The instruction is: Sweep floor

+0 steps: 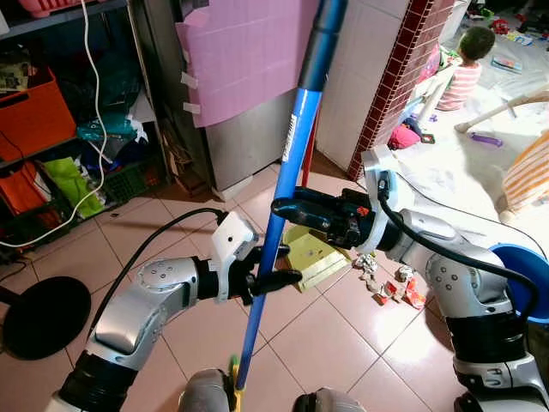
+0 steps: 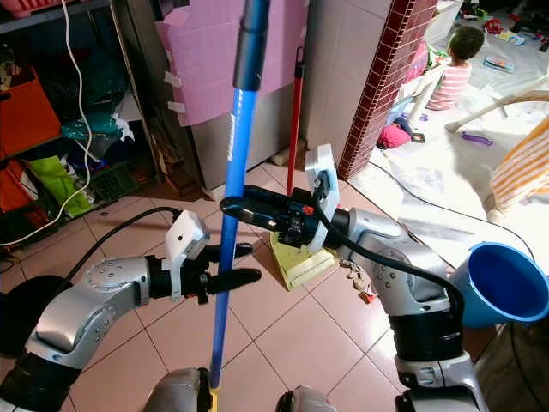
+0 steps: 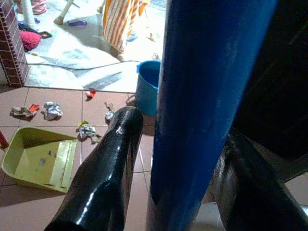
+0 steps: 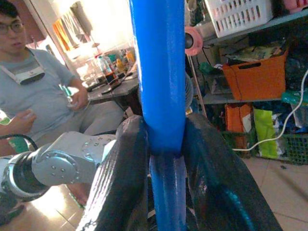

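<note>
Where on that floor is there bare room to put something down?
Bare tiles lie between the black disc and the left hand, and in front of the dustpan toward the robot. It is crowded right of the dustpan, where wrappers lie scattered up to the blue bucket, and along the shelves. Only the right hand grips the broom handle.

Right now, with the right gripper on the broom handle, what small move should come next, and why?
Probably swing the broom handle toward the robot's right. Only the right gripper clamps it upright, and the scraps of litter lie on the tiles beside the yellow dustpan, not yet in it.
</note>
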`<state>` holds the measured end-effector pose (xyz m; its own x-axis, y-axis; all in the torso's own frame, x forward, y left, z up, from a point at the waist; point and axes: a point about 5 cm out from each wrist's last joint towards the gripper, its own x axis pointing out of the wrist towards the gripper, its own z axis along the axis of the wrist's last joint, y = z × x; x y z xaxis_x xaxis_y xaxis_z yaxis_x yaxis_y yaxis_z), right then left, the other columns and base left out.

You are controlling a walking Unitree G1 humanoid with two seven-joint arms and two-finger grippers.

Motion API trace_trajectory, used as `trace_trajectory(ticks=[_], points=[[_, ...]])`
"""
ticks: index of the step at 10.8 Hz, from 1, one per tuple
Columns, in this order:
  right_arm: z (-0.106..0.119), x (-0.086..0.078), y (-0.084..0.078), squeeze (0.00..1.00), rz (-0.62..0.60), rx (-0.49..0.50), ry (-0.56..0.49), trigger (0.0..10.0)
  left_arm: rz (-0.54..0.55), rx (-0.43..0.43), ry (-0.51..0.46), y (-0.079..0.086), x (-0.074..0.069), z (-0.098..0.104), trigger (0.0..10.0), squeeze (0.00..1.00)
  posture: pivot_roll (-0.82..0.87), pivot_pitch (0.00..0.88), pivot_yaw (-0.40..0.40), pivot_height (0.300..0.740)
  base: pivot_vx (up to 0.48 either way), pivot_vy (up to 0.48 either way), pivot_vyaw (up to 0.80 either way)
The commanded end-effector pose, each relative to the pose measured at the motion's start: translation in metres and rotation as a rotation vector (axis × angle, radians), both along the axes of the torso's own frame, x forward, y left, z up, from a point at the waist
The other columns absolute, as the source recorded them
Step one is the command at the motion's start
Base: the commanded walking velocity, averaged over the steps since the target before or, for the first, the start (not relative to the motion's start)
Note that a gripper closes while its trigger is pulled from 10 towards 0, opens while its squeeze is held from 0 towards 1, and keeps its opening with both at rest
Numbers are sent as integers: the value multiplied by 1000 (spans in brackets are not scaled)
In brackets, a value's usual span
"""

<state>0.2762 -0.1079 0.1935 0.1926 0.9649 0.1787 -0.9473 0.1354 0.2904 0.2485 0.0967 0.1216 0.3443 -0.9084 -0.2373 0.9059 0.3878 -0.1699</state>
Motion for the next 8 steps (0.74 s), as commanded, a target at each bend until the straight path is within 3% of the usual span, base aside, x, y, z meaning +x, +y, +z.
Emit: trace_trajectory(ticks=[1, 8], points=[[11, -4, -1, 0, 36, 43, -35, 0, -23, -1, 6, -2, 0, -1, 0, 0, 48, 126, -34, 740, 0, 0, 0], [10, -7, 0, 0, 41, 37, -26, 0, -10, -19, -1, -5, 1, -4, 0, 0, 48, 129, -34, 740, 0, 0, 0]])
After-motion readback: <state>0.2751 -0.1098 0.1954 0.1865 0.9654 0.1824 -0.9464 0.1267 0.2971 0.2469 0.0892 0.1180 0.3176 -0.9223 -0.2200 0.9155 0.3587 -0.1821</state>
